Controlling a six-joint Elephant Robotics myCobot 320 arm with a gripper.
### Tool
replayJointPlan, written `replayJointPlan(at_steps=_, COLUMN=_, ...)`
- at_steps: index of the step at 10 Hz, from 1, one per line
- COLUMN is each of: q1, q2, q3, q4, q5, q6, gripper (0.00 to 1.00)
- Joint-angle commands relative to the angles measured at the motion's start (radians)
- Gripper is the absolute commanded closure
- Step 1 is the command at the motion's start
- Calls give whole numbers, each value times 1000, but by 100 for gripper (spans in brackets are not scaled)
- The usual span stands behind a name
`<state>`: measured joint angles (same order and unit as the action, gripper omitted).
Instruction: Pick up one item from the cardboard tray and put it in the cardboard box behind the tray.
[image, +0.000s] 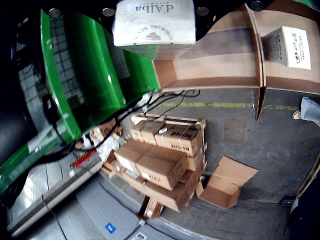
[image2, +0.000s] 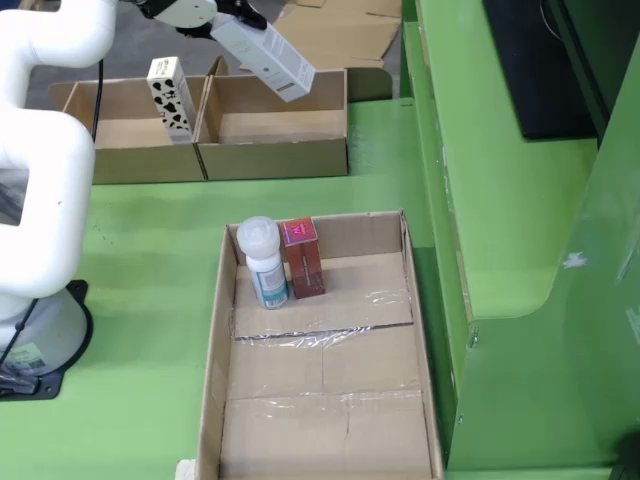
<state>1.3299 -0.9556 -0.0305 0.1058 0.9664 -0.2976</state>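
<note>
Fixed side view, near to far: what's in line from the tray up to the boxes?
Cardboard tray near edge → white bottle and red carton side by side at the tray's far end → green table → cardboard box, with the white carton held tilted above it by the tool.

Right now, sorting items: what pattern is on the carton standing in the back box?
White carton with black cow-like patches; fixed view.

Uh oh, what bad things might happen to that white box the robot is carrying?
The white box hangs tilted in the claw above the right cardboard compartment, so it might slip out early. It might also land on the compartment wall and tip outside. The spotted carton next door could get bumped.
</note>
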Motion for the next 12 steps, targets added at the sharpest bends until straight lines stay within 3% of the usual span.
replayJointPlan(at_steps=1, q1=-42, q2=-34, q3=31, q4=406, q5=-13, q6=-34, gripper=100)
replayJointPlan(at_steps=12, q1=-87, q2=-119, q3=31, q4=406, q5=-13, q6=-34, gripper=100)
